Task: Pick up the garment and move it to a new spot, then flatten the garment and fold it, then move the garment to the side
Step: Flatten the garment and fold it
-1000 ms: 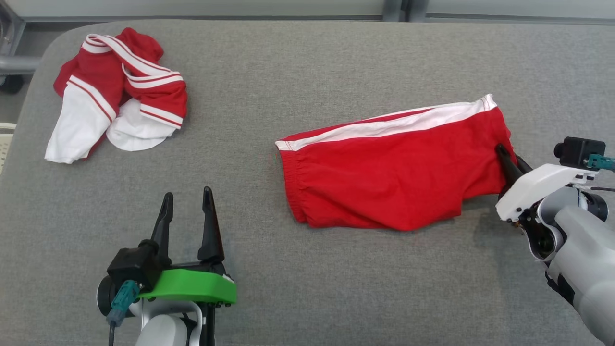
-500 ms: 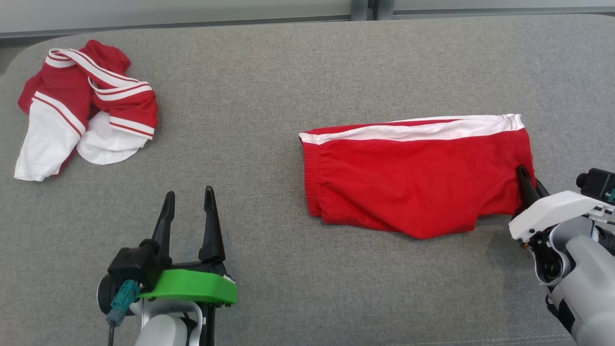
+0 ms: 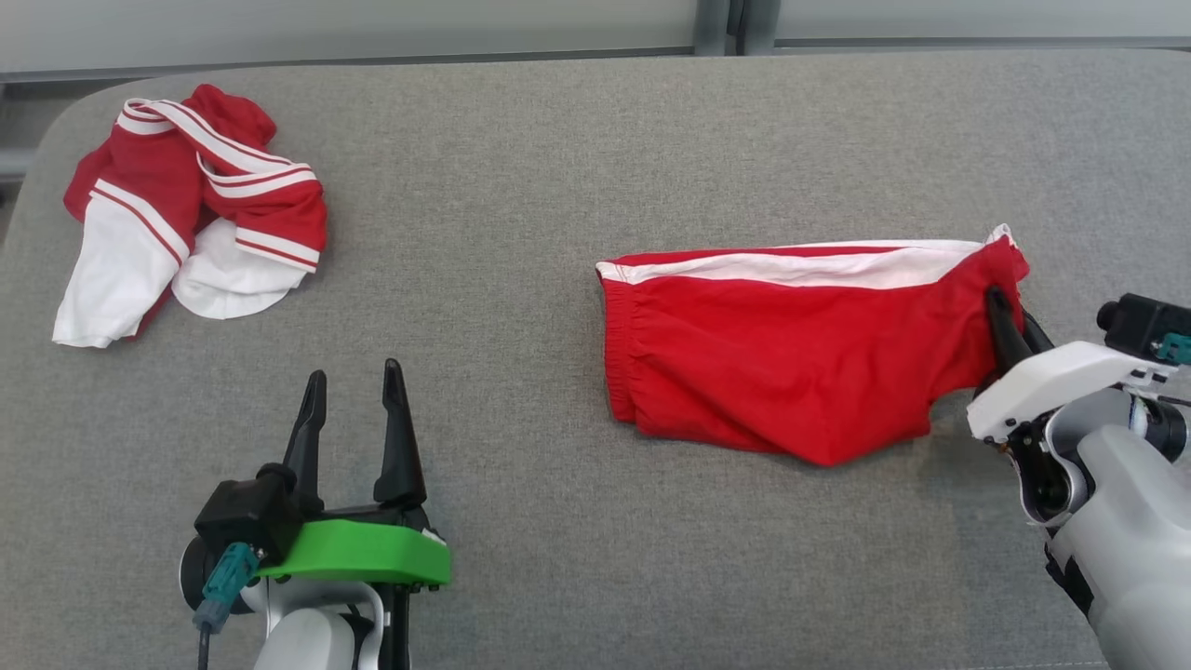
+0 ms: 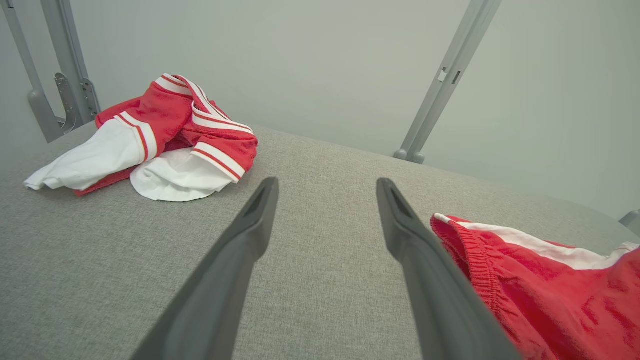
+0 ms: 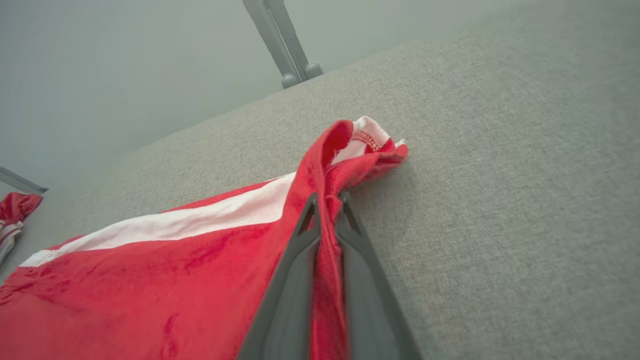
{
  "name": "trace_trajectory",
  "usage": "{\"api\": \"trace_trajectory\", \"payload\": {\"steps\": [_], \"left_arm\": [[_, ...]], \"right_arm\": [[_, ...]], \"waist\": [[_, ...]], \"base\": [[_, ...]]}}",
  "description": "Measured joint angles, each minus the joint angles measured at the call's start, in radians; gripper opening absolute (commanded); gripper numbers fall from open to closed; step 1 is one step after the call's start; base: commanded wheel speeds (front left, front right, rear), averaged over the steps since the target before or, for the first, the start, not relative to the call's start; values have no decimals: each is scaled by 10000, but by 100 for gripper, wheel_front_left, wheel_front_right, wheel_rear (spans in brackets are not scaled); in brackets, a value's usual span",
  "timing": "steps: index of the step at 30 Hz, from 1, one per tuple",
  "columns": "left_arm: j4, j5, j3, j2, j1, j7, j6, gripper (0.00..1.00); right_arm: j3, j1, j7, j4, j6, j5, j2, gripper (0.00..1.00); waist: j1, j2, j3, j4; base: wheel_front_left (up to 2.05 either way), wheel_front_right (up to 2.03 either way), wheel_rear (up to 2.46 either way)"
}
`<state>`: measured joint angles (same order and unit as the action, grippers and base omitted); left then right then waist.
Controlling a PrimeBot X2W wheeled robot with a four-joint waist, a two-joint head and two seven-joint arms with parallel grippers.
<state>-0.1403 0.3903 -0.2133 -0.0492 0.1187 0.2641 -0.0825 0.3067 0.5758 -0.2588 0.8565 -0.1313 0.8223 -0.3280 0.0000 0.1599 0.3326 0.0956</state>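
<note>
The red shorts (image 3: 791,354) lie folded on the right half of the grey table (image 3: 558,186), their right hem pinched and lifted by the closed right gripper (image 3: 1005,316). The left gripper (image 3: 354,419) rests spread wide and empty. This looks like the folding step, which likely calls for a steady lift that brings the right end over toward the left.

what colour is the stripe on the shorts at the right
White stripe on red shorts; head view shows it best.

Showed red garment (image 3: 791,363) with white side stripe, folded flat, extending leftward from right gripper (image 3: 1007,312); hem bunched, raised, clamped in it.
</note>
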Motion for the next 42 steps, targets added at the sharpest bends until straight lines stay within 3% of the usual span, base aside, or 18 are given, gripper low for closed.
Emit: {"api": "trace_trajectory", "payload": {"steps": [6, 21, 42], "left_arm": [[82, 226, 25, -2, -24, 0, -150, 100], [234, 387, 146, -2, -302, 0, -247, 100], [255, 477, 119, 0, -305, 0, -311, 100]], "right_arm": [[418, 317, -15, -270, 0, -466, 228, 0], [2798, 509, 961, -1567, 2, -637, 1026, 0], [5237, 956, 1055, -314, 4, -1534, 1710, 0]], "waist": [[0, 0, -224, 103], [0, 0, -679, 600], [0, 0, -572, 981]], "base": [[0, 0, 0], [0, 0, 0], [0, 0, 0]]}}
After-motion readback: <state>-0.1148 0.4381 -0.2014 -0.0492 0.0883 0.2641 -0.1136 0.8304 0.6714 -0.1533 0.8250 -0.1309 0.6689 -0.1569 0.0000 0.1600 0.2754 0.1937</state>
